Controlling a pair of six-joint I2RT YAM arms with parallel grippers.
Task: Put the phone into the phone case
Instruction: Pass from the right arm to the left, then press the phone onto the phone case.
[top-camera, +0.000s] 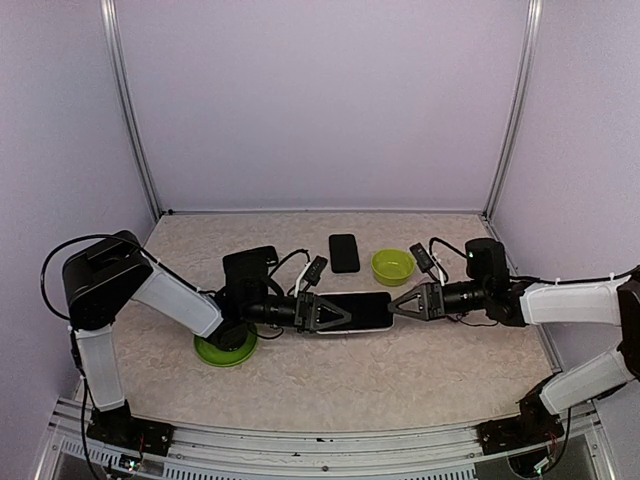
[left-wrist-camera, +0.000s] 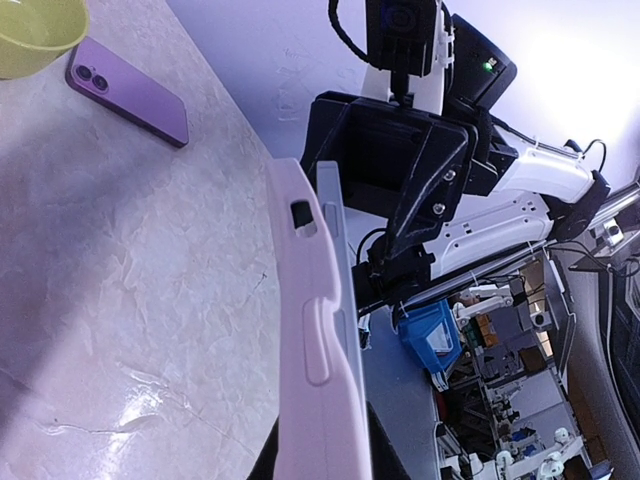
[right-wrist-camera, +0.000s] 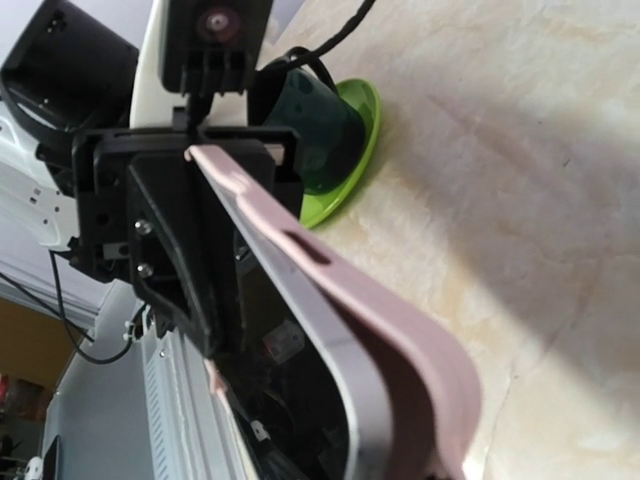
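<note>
Fingers of the left gripper are clamping nearly shut on one end of the pink phone case, holding it just nearer the arms' bases than the green bowl. The phone is lying against the case, its silver edge running along the case's rim; whether it is fully seated cannot be told. The right gripper is meeting the pair's end nearest the bowl, jaws partly apart — whether it is gripping cannot be told. A second phone is lying flat just left of the bowl, and a green plate is sitting well left of it.
</note>
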